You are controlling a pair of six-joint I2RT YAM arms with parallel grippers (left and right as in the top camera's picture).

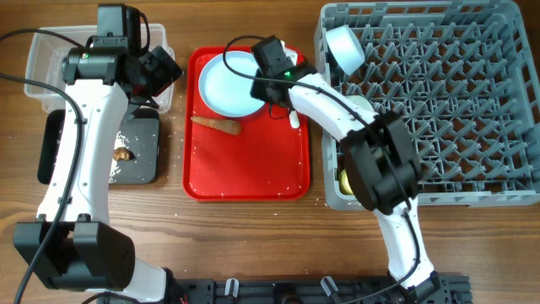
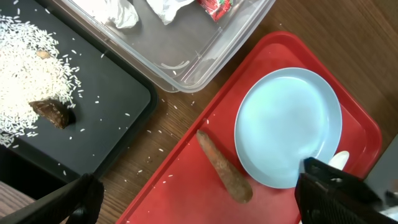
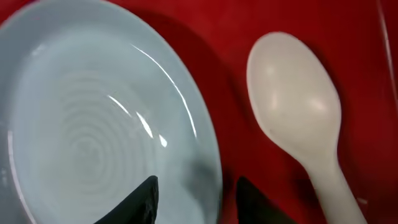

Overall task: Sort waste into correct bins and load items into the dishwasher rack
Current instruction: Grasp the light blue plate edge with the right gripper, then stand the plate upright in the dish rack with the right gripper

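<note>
The pale blue plate point(image 1: 226, 84) point(image 2: 286, 124) point(image 3: 93, 124) lies at the back of the flat red tray point(image 1: 245, 173). My right gripper point(image 1: 272, 83) point(image 3: 199, 202) is closing, its fingers either side of the plate's right rim. The white spoon point(image 3: 298, 106) point(image 1: 294, 118) lies beside the plate. The carrot piece point(image 1: 217, 124) point(image 2: 224, 167) lies on the tray. My left gripper point(image 1: 167, 72) point(image 2: 199, 208) is open and empty, above the tray's left edge. The black bin point(image 1: 139, 156) point(image 2: 112, 93) holds rice point(image 2: 25, 62) and the brown lump point(image 2: 53, 113). The clear bin point(image 1: 42, 59) point(image 2: 186, 43) holds wrapper scraps point(image 2: 165, 7).
The grey dishwasher rack point(image 1: 439, 101) stands at the right with a white bowl point(image 1: 346, 46) on its side at its back left corner. A yellowish item point(image 1: 344, 179) shows at its front left, partly hidden by my right arm. Loose rice grains lie on the wood point(image 2: 155, 143).
</note>
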